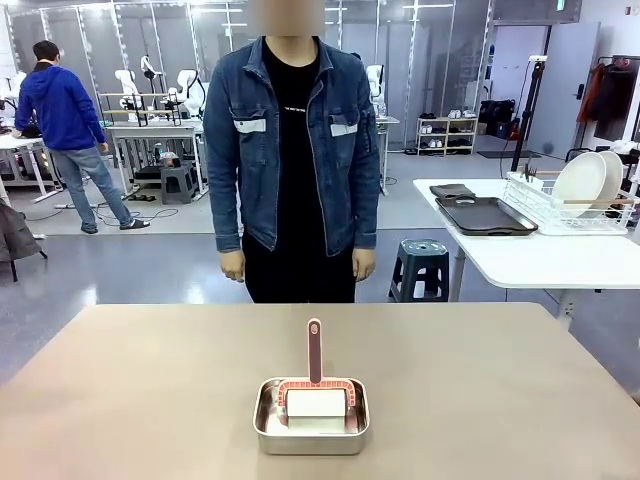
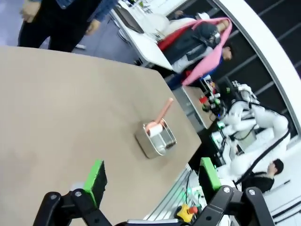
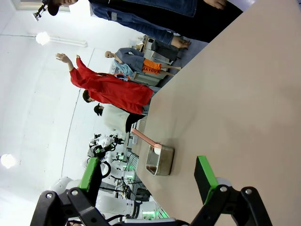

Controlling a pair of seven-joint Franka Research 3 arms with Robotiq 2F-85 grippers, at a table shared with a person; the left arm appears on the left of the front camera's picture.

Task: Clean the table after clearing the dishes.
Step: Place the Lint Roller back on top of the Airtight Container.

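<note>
The tan-brown table (image 1: 140, 380) is bare apart from a steel pan (image 1: 264, 424) near its front edge. In the pan lies a cleaning tool (image 1: 315, 400) with a white pad and a pink handle that points toward the person. White plates (image 1: 585, 180) stand upright in a wire rack on the white side table at the right, with dark trays (image 1: 485, 215) beside them. My left gripper (image 2: 153, 175) hangs open above the table (image 2: 56, 103), well short of the pan (image 2: 155, 141). My right gripper (image 3: 146, 174) is open too, above the table (image 3: 235, 94), with the pan (image 3: 160, 161) beyond it.
A person (image 1: 290, 150) in a denim jacket stands at the table's far edge, both hands down at the sides. A dark stool (image 1: 420, 265) stands behind on the right. The white side table (image 1: 540, 260) lies off the table's right far corner.
</note>
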